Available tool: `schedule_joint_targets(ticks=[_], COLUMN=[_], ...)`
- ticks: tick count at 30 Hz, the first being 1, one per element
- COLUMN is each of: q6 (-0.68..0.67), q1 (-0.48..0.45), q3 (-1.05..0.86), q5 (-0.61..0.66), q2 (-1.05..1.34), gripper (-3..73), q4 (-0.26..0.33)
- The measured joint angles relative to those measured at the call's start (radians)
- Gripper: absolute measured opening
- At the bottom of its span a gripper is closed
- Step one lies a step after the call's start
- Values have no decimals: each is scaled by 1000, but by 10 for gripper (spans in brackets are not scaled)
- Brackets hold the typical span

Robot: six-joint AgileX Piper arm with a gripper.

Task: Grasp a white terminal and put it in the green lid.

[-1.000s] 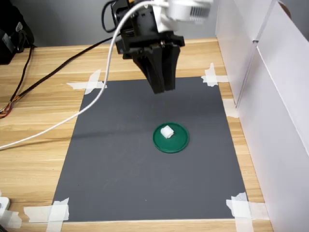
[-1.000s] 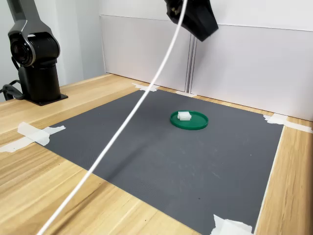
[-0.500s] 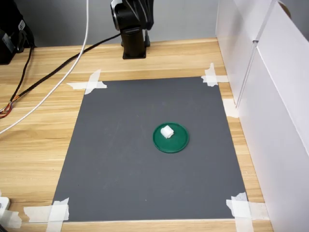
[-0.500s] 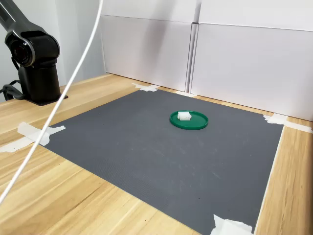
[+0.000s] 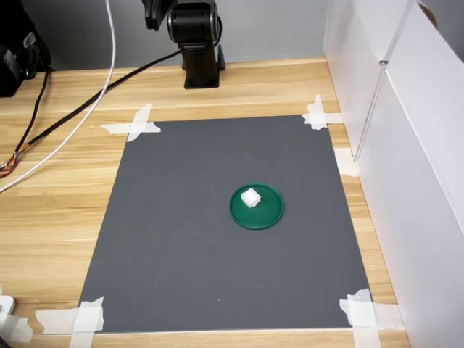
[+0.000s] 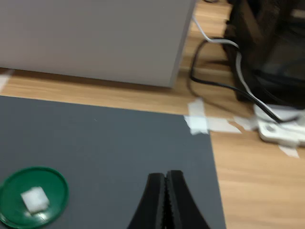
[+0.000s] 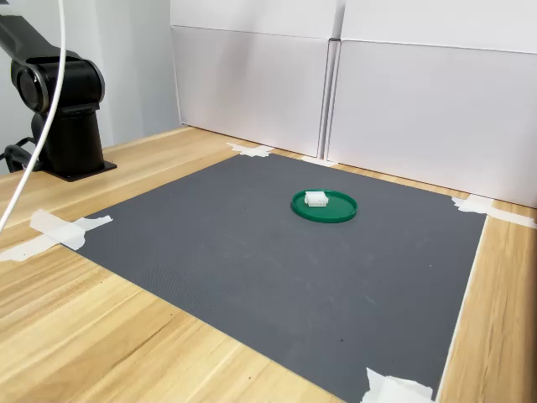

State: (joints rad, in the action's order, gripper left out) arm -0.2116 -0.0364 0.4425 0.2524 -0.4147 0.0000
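The white terminal (image 5: pixel 250 197) (image 7: pixel 316 199) (image 6: pixel 34 200) lies inside the green lid (image 5: pixel 270 214) (image 7: pixel 338 213) (image 6: pixel 52 182), which rests flat on the dark grey mat (image 5: pixel 188 232) (image 7: pixel 252 260). In the wrist view my gripper (image 6: pixel 166 177) has its two black fingers pressed together, shut and holding nothing, high above the mat and well away from the lid. Only the first exterior view shows the gripper, at its top edge; the arm's black base (image 5: pixel 197 43) (image 7: pixel 63 117) is visible in both.
White panel walls (image 5: pixel 406 145) (image 7: pixel 352 92) border the mat on the first exterior view's right. White tape strips (image 5: pixel 134 125) hold the mat's corners. A white cable (image 5: pixel 94 87) and black cables (image 5: pixel 43 109) trail over the wooden table (image 5: pixel 51 217) at the first exterior view's left.
The arm has lifted and swung back to the top edge of the first exterior view; its gripper hung above the mat a second ago. The white cable moved with it. Terminal and lid stayed put.
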Motion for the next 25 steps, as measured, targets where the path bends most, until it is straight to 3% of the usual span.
schedule_joint_targets(ticks=[5, 12, 17, 25], q6=[1, 1, 1, 1], q1=[-67, -70, -70, -70], q3=[-132, -268, -304, -386], q5=[9, 100, 174, 180], q2=[120, 276, 315, 347], gripper=[-20, -20, -20, -20], q4=[6, 56, 58, 59])
